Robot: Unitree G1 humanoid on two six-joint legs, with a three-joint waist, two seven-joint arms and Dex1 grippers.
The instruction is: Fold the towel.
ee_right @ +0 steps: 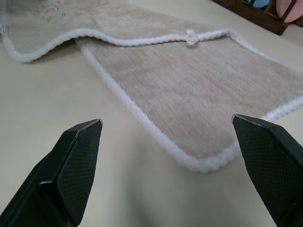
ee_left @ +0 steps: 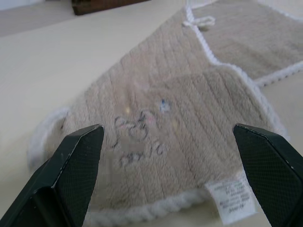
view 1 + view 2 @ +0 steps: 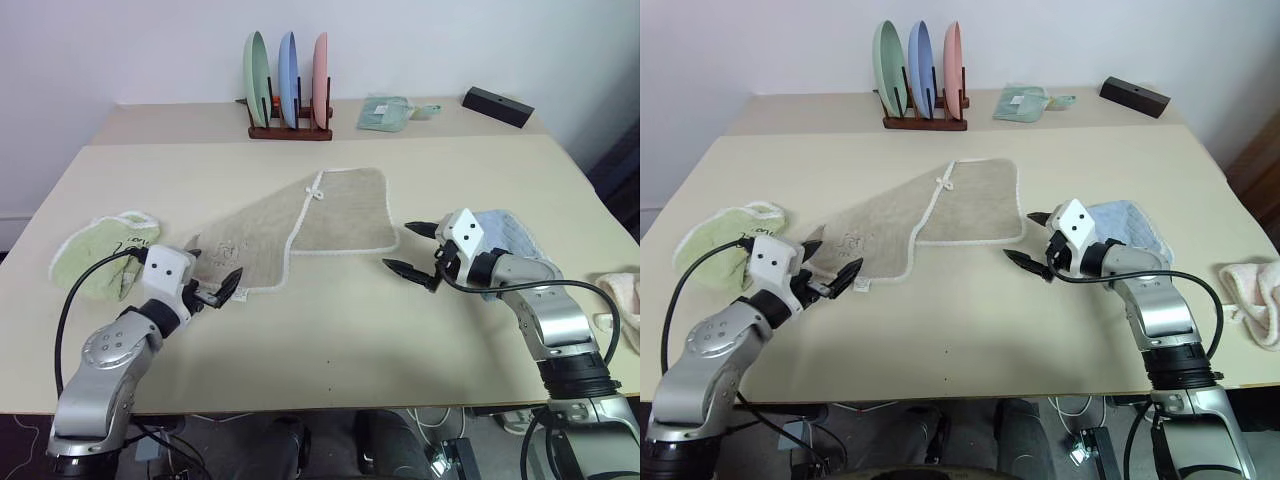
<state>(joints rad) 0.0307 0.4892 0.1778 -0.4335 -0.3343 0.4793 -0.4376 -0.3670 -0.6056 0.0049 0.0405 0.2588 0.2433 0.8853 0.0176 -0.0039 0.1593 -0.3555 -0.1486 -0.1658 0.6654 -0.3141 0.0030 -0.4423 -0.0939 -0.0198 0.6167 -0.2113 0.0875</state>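
the towel [image 3: 330,215] lies partly folded on the table [image 3: 330,330], left end effector [image 3: 212,277] and right end effector [image 3: 418,249] both spread wide at its corners, so a shallow pinch could catch only trim and slip

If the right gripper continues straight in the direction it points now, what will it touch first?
Most likely the towel. The right gripper is open and points toward the towel's near corner with white trim, with only bare table between. It hangs slightly above the surface, so it may meet the table just before the trim; depth is unclear.
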